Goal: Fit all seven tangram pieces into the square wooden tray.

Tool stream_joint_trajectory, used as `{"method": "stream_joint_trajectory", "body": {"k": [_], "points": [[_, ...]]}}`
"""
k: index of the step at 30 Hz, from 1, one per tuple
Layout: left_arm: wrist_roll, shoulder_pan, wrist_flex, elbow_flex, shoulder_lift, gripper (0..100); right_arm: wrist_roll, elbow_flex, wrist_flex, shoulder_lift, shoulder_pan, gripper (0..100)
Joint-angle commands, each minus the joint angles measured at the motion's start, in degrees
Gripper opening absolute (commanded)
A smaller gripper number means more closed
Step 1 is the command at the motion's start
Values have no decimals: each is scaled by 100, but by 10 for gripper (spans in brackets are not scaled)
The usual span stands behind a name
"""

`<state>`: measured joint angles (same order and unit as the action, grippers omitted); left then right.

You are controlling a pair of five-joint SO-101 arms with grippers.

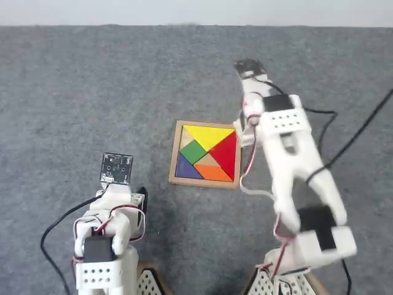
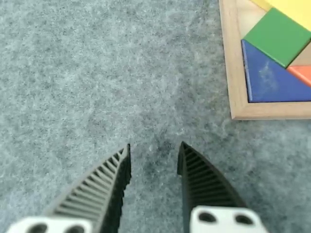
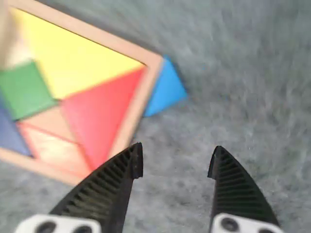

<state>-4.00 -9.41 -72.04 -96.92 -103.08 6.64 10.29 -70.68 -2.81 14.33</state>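
The square wooden tray [image 1: 203,183] lies mid-table and holds a yellow triangle [image 1: 207,135], a red triangle [image 1: 228,153], a green square [image 1: 193,151], a dark blue piece [image 1: 184,168] and an orange piece [image 1: 215,174]. A light blue triangle [image 3: 166,90] lies on the carpet, touching the outside of the tray's rim [image 3: 141,104]. My right gripper [image 3: 177,155] hovers open over the carpet beside that rim, short of the light blue triangle. Off the tray's corner [image 2: 238,112], my left gripper [image 2: 154,150] is open over bare carpet, holding nothing.
Grey carpet [image 1: 92,92] covers the table on all sides of the tray. The right arm [image 1: 288,153] stretches along the tray's right side and hides the carpet there. Black cables trail at the right edge and lower left.
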Motion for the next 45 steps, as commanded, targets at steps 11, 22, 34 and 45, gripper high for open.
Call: {"method": "stream_joint_trajectory", "body": {"k": [11, 22, 34, 45], "points": [[-35, 9, -53, 48, -158, 153, -1380, -2338, 224, -2519, -145, 230], [-35, 9, -53, 48, -158, 153, -1697, -3130, 180, -3626, -163, 229], [-35, 9, -53, 48, -158, 153, -1697, -3156, -119, -3741, -585, 61], [-35, 9, -53, 48, -158, 153, -1705, -3156, -505, -3407, -620, 32]]}}
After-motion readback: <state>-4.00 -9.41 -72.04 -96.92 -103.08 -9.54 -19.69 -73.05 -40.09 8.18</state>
